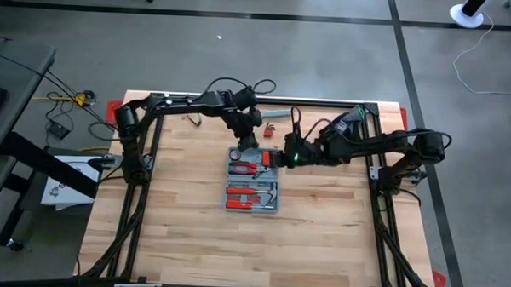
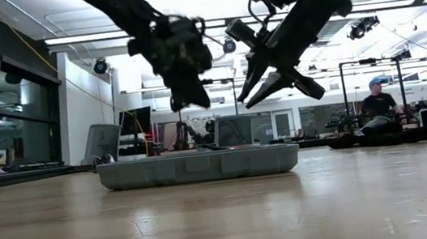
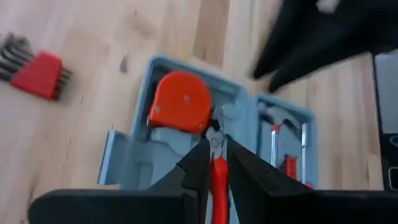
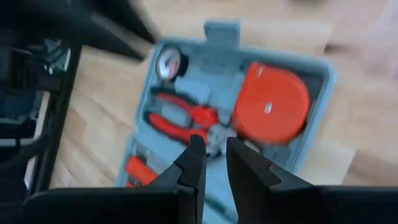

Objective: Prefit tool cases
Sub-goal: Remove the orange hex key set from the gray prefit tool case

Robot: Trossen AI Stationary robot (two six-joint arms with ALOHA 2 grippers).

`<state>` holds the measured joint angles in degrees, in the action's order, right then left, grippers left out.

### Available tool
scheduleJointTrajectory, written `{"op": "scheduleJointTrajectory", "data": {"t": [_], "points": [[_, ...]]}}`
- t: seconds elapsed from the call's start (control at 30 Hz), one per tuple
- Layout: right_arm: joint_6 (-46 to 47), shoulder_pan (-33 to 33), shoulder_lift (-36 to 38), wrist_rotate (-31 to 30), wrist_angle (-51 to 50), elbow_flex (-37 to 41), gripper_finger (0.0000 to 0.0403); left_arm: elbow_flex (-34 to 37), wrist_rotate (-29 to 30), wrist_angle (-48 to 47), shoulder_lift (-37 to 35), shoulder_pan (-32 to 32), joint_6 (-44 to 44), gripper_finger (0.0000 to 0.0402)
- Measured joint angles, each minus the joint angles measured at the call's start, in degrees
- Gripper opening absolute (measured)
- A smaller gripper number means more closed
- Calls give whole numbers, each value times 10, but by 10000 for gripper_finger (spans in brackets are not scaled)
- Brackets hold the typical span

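Tool case (image 1: 254,184) lies open and flat at centre of the table (image 1: 193,235) in the high view, long axis running top-to-bottom of the frame, moulded recesses facing up.

Both grippers hang over its upper end. Left gripper (image 1: 244,139) sits just above the case's top edge; right gripper (image 1: 282,158) comes in from the right, beside the upper right corner. Neither is clearly nearer.

In the left wrist view, left fingers (image 3: 193,168) are a narrow gap apart above a red-handled tool (image 3: 217,186), holding nothing.

Right fingers (image 4: 193,165) stand a narrow gap apart, holding nothing; red-handled pliers (image 4: 180,118) and the orange tape measure (image 4: 272,102) lie just beyond them.

Red hex-key set (image 1: 270,129) rests on the table above the case.
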<state>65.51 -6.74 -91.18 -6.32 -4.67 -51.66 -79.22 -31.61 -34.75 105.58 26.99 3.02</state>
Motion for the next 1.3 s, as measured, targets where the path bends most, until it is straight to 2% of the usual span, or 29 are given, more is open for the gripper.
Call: {"op": "scheduleJointTrajectory", "data": {"t": [0.17, 0.33, 0.43, 0.57, 0.63, 0.83, 1.07, 1.3], "points": [[-42, -69, 0, 37, -2, 0, 47, 79, 18, 108, -105, -2, -49, 46], [-96, -131, 0, 63, -2, 0, 9, 167, 106, 140, -195, -8, -84, 46], [-127, -167, -6, 88, 4, 0, 4, 214, 142, 147, -226, -17, -108, 46], [-142, -200, -34, 140, 50, 0, 1, 262, 142, 168, -238, -32, -160, 46], [-138, -208, -47, 145, 79, -2, 1, 278, 142, 181, -238, -42, -174, 46], [-164, -229, -104, 157, 65, -73, 0, 305, 142, 221, -238, -66, -202, 46], [-216, -250, -192, 174, -10, -204, 0, 308, 144, 227, -238, -76, -213, 46], [-272, -262, -272, 190, -126, -325, 0, 307, 144, 225, -238, -77, -214, 46]]}}
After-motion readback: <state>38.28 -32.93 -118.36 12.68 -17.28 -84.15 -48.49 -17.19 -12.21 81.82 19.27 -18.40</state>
